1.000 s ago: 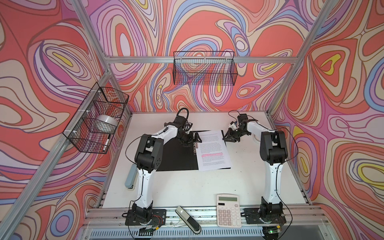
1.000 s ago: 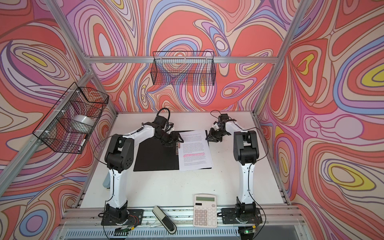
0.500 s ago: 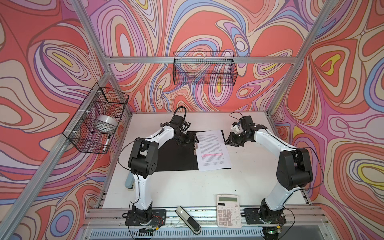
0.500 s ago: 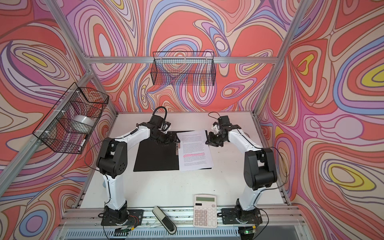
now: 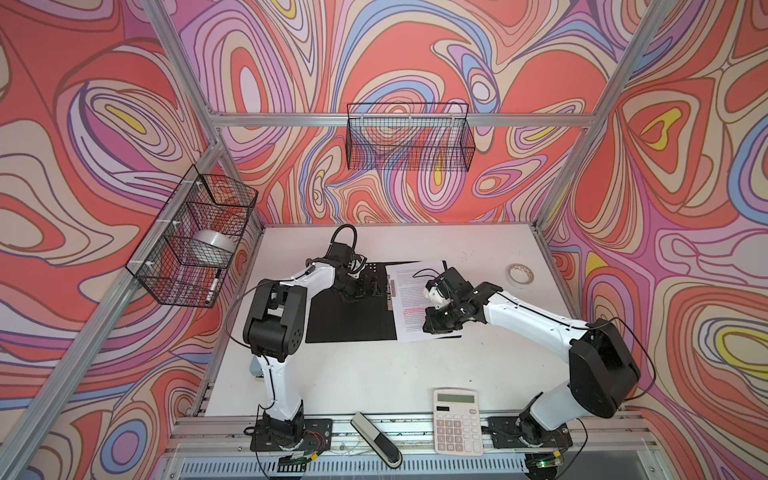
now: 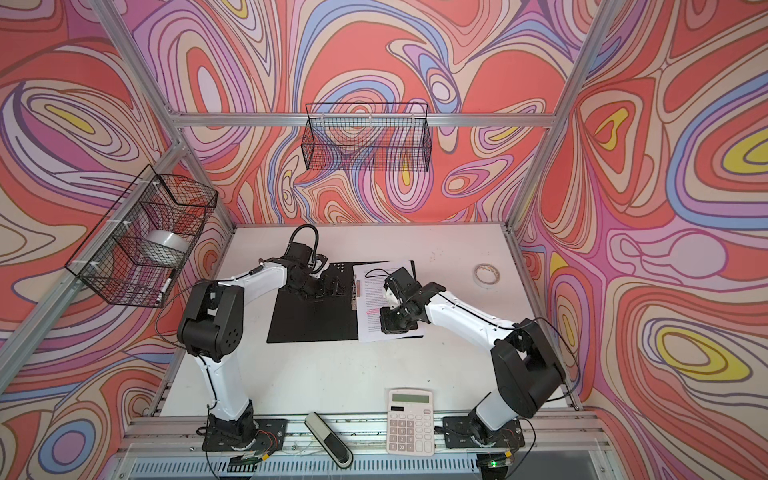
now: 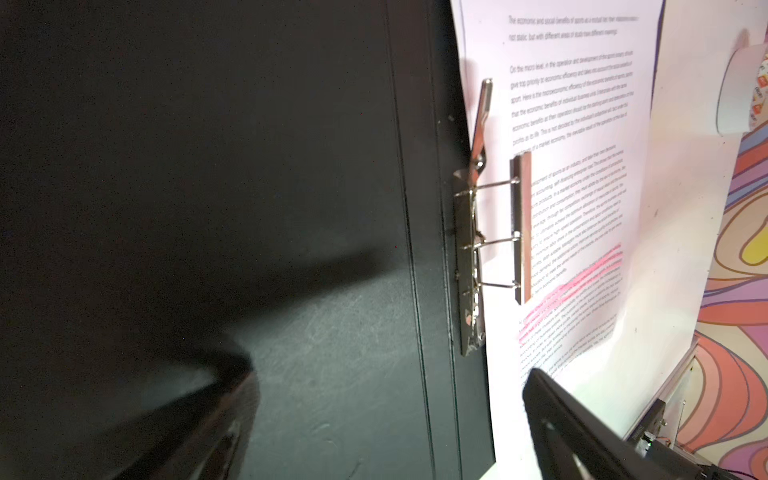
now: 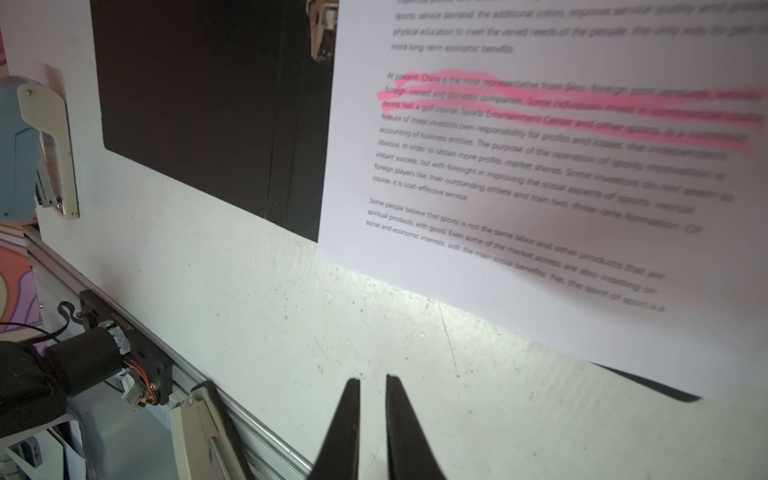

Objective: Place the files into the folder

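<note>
Swirled red, pink and lilac walls [image 5: 415, 50] close in a white counter [image 5: 353, 374]. The left arm stands with its elbow high at 8 o'clock and its forearm running toward 1 o'clock. The right arm bends at 4 o'clock and stretches low toward 10 o'clock.

The folder [image 5: 349, 320] lies open just behind the counter's middle, black inside up. The files [image 5: 405, 291] lie on its right leaf, at 3 o'clock of the spine, reaching slightly past the leaf's near edge. A white calculator [image 5: 457, 419] sits at 5 o'clock on the front rail, and a tape roll [image 5: 520, 275] at 2 o'clock.

The left gripper [image 5: 363, 289] is over the black left leaf beside the spine, spread wide and holding nothing. The right gripper [image 8: 372, 378], at 5 o'clock of the top sheet, is nearly closed, with only a slim empty gap.

Only the left wrist view shows the metal clip [image 7: 473, 249] closely: lever raised, bar reaching over the sheet's spine-side edge. Print there begins "The economic and social benefits of sports". The right wrist view reads "Some people believe that sports is not the same labor" below pink-highlighted lines. It also shows a pale-blue stapler [image 8: 25, 158], mostly hidden behind the left arm in both top views.
</note>
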{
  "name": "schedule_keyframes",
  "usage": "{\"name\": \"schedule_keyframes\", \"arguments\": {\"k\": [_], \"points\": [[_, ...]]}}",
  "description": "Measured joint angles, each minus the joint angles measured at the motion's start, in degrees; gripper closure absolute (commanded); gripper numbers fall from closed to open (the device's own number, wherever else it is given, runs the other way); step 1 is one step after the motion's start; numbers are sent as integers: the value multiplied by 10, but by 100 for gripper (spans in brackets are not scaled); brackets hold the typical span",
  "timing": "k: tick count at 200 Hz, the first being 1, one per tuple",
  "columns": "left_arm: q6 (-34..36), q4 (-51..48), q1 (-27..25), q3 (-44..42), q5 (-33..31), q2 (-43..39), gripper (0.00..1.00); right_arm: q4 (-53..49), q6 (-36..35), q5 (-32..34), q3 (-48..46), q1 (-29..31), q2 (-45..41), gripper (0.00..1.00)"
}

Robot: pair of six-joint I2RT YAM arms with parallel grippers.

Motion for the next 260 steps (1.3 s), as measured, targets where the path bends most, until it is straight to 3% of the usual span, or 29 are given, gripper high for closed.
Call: {"name": "schedule_keyframes", "arguments": {"k": [48,93,144,260], "points": [[2,38,0,-17,10,-5,1,39,32,32,-7,76,38,87],[3,43,0,-18,15,-5,1,68,50,52,-7,111,92,87],[4,43,0,-19,21,-5,1,70,50,71,20,119,153,87],[3,46,0,-19,34,-3,1,58,32,107,79,119,195,86]]}}
